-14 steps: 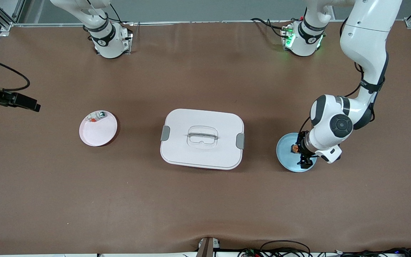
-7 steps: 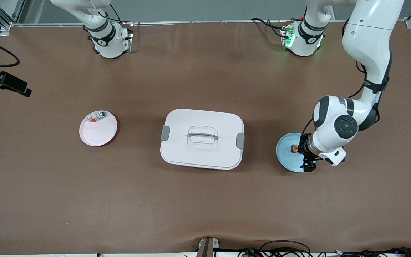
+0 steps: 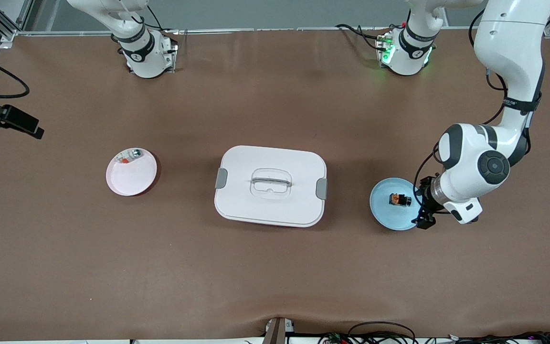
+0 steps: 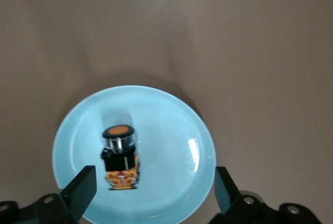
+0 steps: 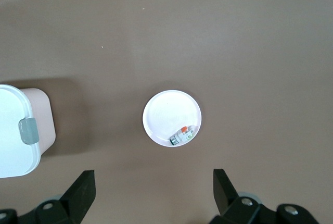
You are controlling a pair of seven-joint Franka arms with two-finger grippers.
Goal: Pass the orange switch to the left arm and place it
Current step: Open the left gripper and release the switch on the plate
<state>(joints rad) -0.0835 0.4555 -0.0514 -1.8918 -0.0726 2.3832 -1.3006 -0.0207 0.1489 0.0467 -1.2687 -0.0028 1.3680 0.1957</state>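
Note:
The orange switch [image 3: 399, 199] lies on its side on a light blue plate [image 3: 384, 212], toward the left arm's end of the table. In the left wrist view the switch [image 4: 120, 153] shows its round orange end and black body on the plate [image 4: 200, 140]. My left gripper [image 3: 422, 204] is open and empty, low over the plate's rim beside the switch; its own view [image 4: 152, 197] shows the jaws wide apart. My right gripper [image 5: 153, 195] is open and empty, high over the table near the pink plate. The white box [image 3: 270, 185] stands between the two plates.
A pink plate [image 3: 134, 179] toward the right arm's end holds a small white-green-red piece [image 3: 130, 155]; both show in the right wrist view [image 5: 166, 110], [image 5: 183, 134], with the box's corner [image 5: 15, 130]. A black part with a cable [image 3: 12, 120] hangs at that end.
My left gripper has moved off the switch toward the left arm's end of the table, to the plate's rim. The switch stays on the blue plate. The black part at the right arm's end shifted.

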